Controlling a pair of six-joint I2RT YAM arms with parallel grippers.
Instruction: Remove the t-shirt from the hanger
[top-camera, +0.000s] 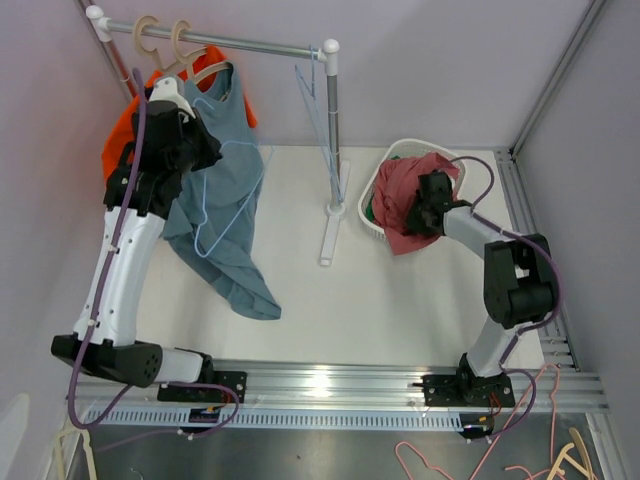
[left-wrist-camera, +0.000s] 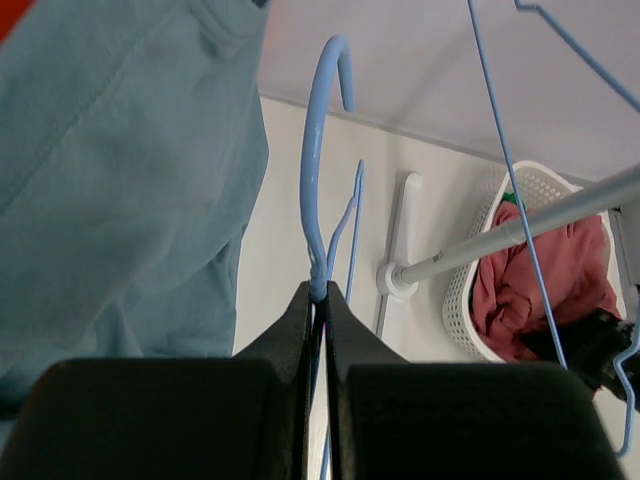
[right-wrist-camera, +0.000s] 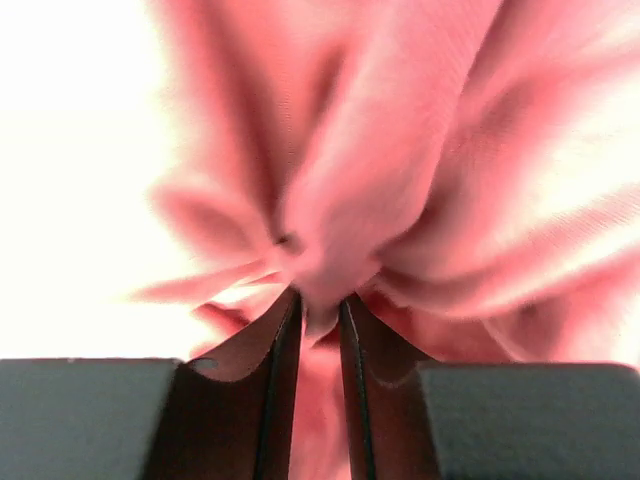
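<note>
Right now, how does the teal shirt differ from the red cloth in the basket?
The teal shirt hangs long, its tail trailing on the table. The red cloth sits bunched in the white basket. The right gripper pinches the red cloth directly, while the left gripper pinches the blue hanger, not the teal shirt. Both are soft, creased fabric.

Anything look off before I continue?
The teal t-shirt sags lopsided off a beige hanger, trailing onto the table; the left gripper holds the blue hanger off the rail. A red garment spills over the basket rim, pinched by the right gripper.
</note>
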